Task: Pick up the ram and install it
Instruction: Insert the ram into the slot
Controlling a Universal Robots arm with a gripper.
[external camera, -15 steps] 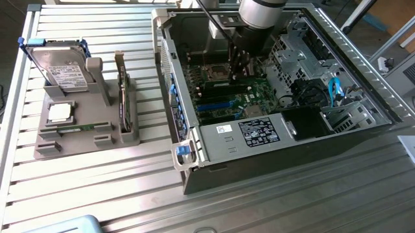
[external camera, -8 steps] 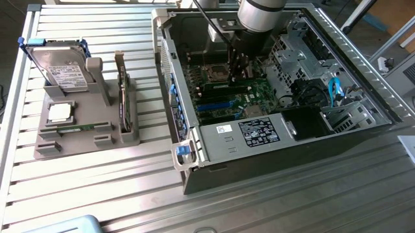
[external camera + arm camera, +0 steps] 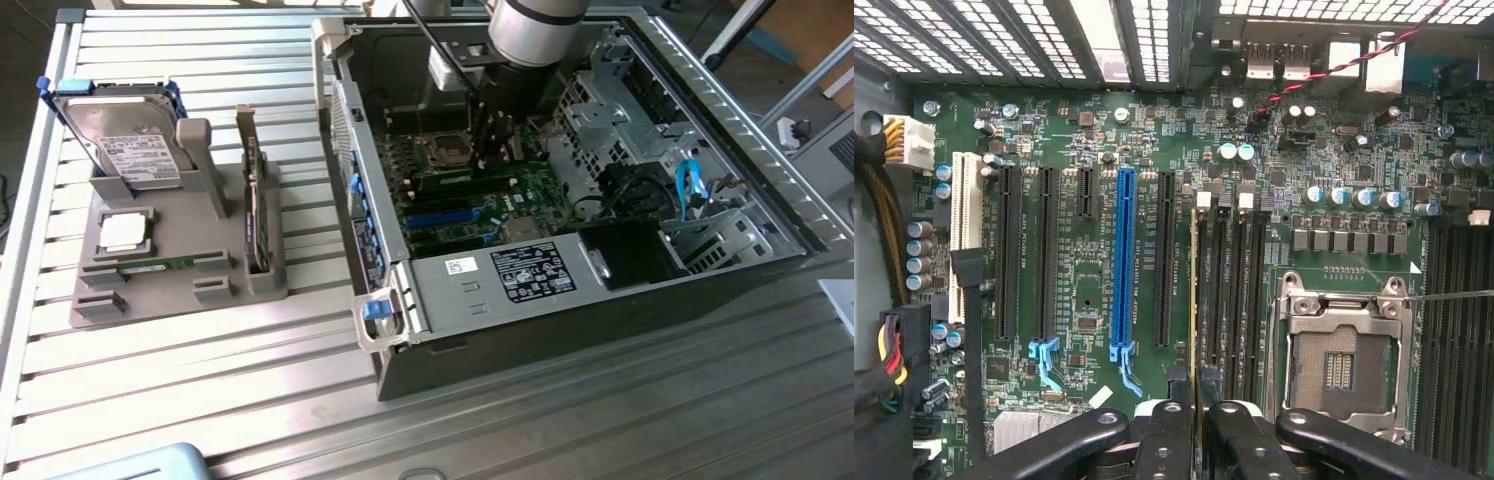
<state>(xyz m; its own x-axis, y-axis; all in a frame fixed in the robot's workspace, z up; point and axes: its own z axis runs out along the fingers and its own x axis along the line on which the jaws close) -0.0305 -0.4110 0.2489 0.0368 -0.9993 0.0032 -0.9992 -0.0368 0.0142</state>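
Observation:
My gripper [image 3: 1195,432] is shut on the ram [image 3: 1194,300], which I see edge-on as a thin yellowish line running out from between the black fingers [image 3: 1159,440]. The stick hangs over the row of black memory slots [image 3: 1232,300], in line with the slot nearest the blue connector. In the exterior view the gripper [image 3: 490,150] reaches down into the open computer case [image 3: 400,300], just above the green motherboard [image 3: 514,195]. A second green ram stick [image 3: 158,264] lies in the grey holder on the exterior view's left.
The empty CPU socket [image 3: 1339,365] sits beside the memory slots, and a blue expansion slot [image 3: 1122,260] lies on their other side. The grey holder [image 3: 174,290] carries a silver hard drive [image 3: 127,145], a processor chip [image 3: 124,230] and an upright card [image 3: 251,200]. Blue cables [image 3: 689,185] hang in the case.

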